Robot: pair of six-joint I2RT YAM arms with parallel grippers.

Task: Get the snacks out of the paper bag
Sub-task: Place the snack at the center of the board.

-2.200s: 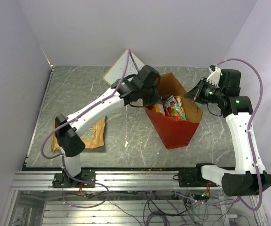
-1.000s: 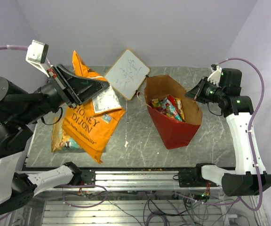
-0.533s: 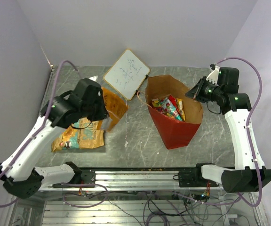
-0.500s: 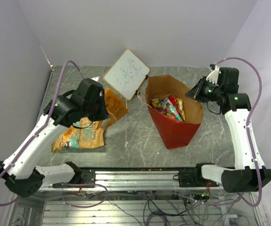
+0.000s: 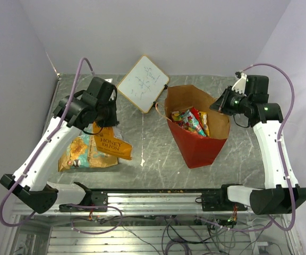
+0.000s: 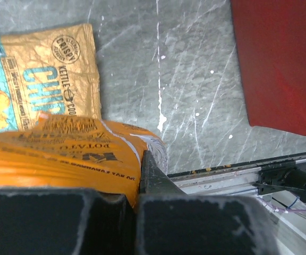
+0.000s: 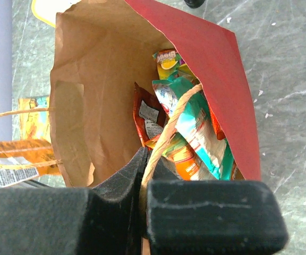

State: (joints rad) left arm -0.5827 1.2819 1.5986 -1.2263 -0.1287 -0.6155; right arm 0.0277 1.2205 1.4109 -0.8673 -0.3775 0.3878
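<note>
The red paper bag [image 5: 196, 144] stands open at table centre, its brown inside [image 7: 92, 90] showing. Several snacks [image 5: 190, 121] lie in it, teal, orange and red [image 7: 198, 130]. My right gripper [image 5: 220, 104] is at the bag's right rim, shut on its twisted handle [image 7: 170, 130]. My left gripper [image 5: 105, 118] is left of the bag, shut on an orange Honey Dijon packet [image 5: 112, 144], which covers the lower left of the left wrist view [image 6: 57, 156]. That packet hangs low over a tan and teal chips packet [image 5: 81, 155] lying flat on the table [image 6: 41, 79].
A white whiteboard [image 5: 143, 83] lies at the back, behind the bag's left side. The metal rail [image 5: 158, 197] runs along the near table edge. Purple walls close in the left and right sides. The bag's red side [image 6: 280, 64] is right of my left gripper.
My left arm pulled the orange packet out of the bag, swung it high to the left, then lowered it over the tan packet. The right gripper has kept its hold on the handle.
</note>
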